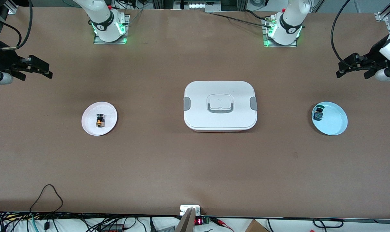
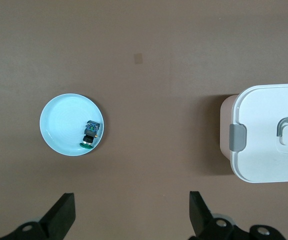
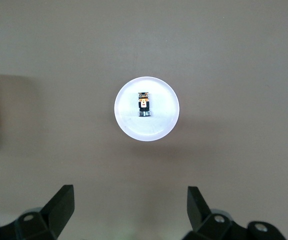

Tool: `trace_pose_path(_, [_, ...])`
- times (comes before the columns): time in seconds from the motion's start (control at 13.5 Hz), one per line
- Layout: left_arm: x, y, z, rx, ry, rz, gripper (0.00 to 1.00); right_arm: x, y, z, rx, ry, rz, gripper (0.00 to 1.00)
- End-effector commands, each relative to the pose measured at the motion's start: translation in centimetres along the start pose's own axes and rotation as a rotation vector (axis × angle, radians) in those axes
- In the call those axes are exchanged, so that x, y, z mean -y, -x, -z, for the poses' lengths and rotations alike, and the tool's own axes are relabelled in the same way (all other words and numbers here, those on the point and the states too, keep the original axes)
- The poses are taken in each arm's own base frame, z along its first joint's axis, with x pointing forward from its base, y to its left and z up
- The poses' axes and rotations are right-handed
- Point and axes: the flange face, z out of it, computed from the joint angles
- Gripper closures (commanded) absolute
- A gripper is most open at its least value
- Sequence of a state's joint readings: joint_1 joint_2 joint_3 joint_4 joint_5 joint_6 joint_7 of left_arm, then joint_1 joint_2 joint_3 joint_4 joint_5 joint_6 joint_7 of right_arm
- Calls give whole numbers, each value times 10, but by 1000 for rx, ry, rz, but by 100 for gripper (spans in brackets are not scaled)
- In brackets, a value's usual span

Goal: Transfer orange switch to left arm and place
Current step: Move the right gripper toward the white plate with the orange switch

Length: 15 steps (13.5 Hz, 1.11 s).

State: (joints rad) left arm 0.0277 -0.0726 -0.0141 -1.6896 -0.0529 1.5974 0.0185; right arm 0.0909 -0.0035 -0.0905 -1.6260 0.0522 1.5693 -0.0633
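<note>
The orange switch lies on a white plate toward the right arm's end of the table; the right wrist view shows it too. The big white box with grey clips stands mid-table; its end shows in the left wrist view. My right gripper is open and empty, high over bare table at the right arm's end. My left gripper is open and empty, high over bare table at the left arm's end. Both fingertip pairs stand wide apart in the wrist views, the right gripper and the left gripper.
A light blue plate toward the left arm's end holds a small dark switch with green and blue parts, also in the left wrist view. Cables run along the table edge nearest the front camera.
</note>
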Motion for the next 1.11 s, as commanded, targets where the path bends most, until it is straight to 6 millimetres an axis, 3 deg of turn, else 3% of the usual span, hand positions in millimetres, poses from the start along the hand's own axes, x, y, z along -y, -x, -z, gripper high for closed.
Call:
trace_pose_path(0.0, [3, 2, 5, -6, -12, -4, 0, 0, -2, 6, -9, 18, 0, 0])
trace_pose_path(0.74, [4, 0, 4, -5, -21, -4, 0, -1, -2, 6, -6, 18, 33, 0])
trace_pose_path(0.81, [4, 0, 4, -5, -21, -4, 0, 2, -1, 5, 2, 18, 79, 0])
trace_pose_path(1.04, [4, 0, 4, -7, -21, -4, 0, 3, 2, 3, 22, 12, 457, 0])
